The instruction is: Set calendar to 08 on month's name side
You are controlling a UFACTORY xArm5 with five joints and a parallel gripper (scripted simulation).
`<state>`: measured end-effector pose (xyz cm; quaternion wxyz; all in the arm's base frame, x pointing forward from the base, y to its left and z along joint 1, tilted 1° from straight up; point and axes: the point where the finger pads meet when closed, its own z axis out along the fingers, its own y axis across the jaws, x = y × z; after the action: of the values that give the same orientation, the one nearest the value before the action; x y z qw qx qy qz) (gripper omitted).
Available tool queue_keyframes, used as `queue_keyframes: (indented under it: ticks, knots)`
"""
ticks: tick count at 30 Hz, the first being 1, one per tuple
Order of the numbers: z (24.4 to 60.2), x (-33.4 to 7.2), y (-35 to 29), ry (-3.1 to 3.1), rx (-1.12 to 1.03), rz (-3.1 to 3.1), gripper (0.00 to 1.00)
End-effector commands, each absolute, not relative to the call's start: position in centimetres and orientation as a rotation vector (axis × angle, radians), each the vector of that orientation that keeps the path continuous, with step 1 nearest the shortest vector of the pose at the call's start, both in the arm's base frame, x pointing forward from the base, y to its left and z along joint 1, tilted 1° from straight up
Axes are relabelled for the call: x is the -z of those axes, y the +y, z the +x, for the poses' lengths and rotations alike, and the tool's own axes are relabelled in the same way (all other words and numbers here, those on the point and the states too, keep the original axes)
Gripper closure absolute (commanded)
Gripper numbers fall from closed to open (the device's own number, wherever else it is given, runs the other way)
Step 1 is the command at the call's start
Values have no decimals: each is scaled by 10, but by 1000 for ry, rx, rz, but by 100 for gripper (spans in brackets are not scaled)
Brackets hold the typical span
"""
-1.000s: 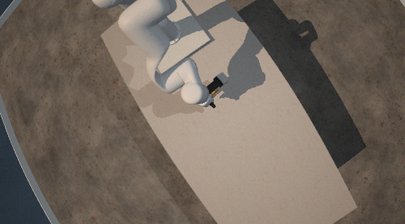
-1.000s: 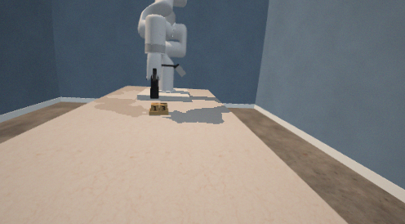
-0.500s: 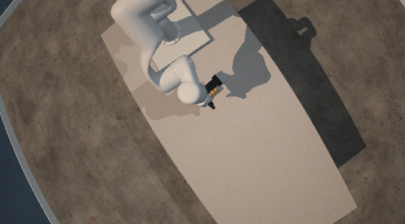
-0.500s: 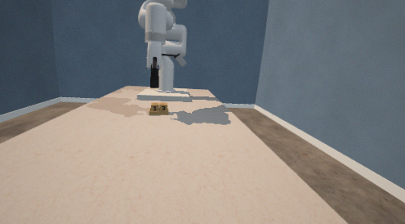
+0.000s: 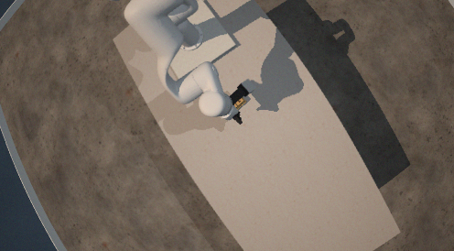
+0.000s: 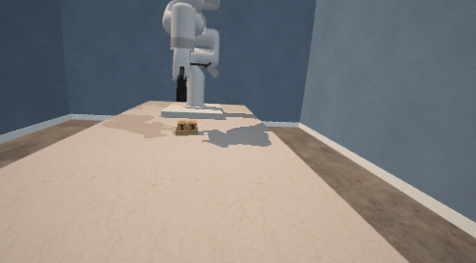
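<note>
Open hand [image 6: 180, 91] hangs above the wooden calendar [image 6: 186, 128] on the tabletop [image 6: 202, 196].

The fingers are spread wide and hold nothing, raised well clear of the tray, which sits flat just in front of the arm's base plate [image 6: 168, 112]. Two cubes stand side by side in it; their digits are too small to read. The blocks look light, rigid and smooth, best pinched across opposite flat faces from above.

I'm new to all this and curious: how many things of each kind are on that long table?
Robot arm: 1
Pale base plate: 1
Wooden tray: 1
Number cubes in the tray: 2
Total: 5
</note>
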<state>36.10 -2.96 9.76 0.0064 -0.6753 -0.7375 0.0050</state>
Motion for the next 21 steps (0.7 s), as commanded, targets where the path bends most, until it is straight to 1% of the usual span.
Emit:
queue_keyframes:
  ticks: [1,10,21]
  knots:
    - [362,-99,-30,-2310,-12,-2115,0]
    - [362,-103,-30,-2310,-12,-2115,0]
    - [363,-133,-29,-2310,-12,-2115,0]
